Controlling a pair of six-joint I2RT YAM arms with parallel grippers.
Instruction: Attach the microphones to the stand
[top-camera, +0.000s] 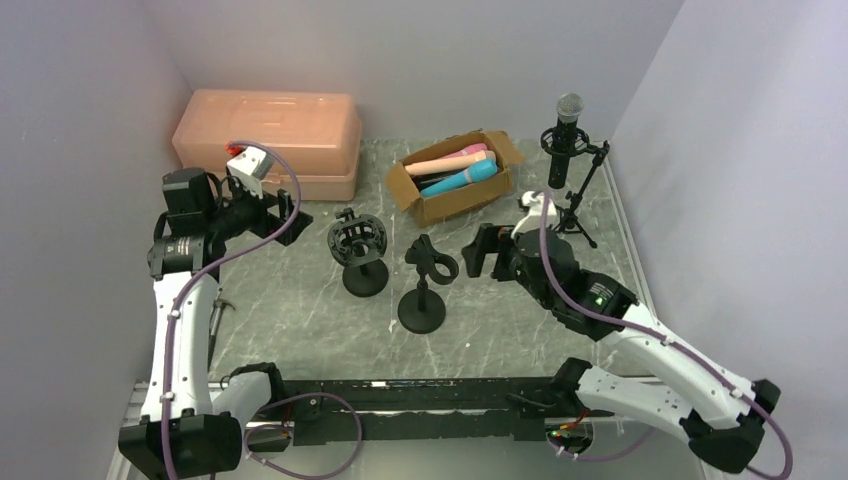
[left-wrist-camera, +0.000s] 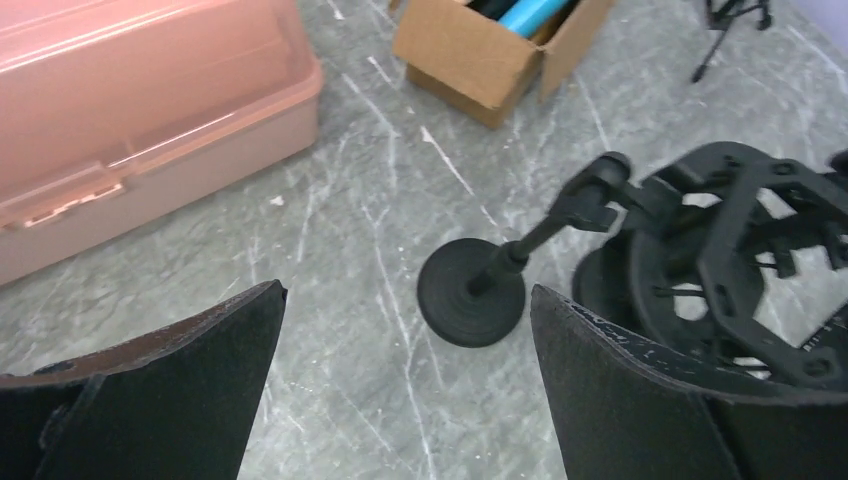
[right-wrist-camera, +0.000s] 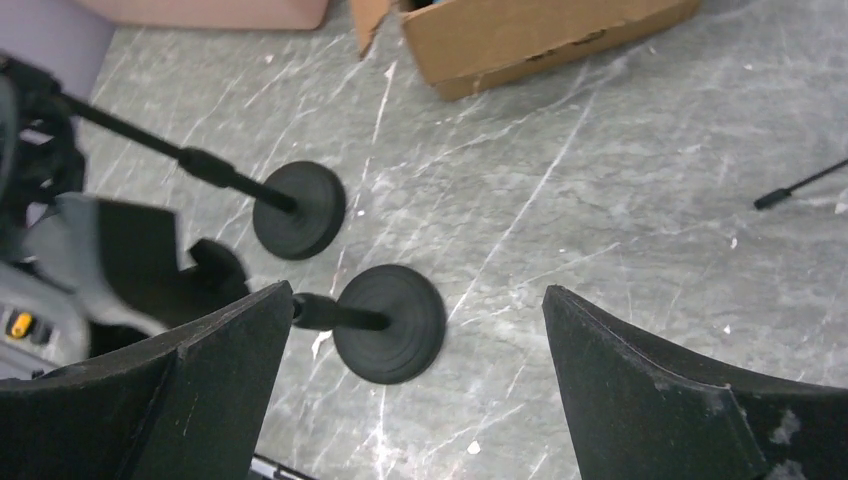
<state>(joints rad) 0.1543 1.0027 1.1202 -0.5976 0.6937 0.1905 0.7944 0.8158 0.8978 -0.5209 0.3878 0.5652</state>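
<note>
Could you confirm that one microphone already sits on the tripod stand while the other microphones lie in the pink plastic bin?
Not quite: the other microphones lie in the open cardboard box, not the pink bin, as the top view shows. One microphone does sit on the tripod stand.

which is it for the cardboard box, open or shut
Open: the cardboard box has its flaps folded outward, and the microphones lying inside show from above.

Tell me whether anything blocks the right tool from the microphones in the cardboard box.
Nothing visible does. The open right tool sits just short of the cardboard box, whose top is open over the microphones; the clip stand stands aside.
</note>
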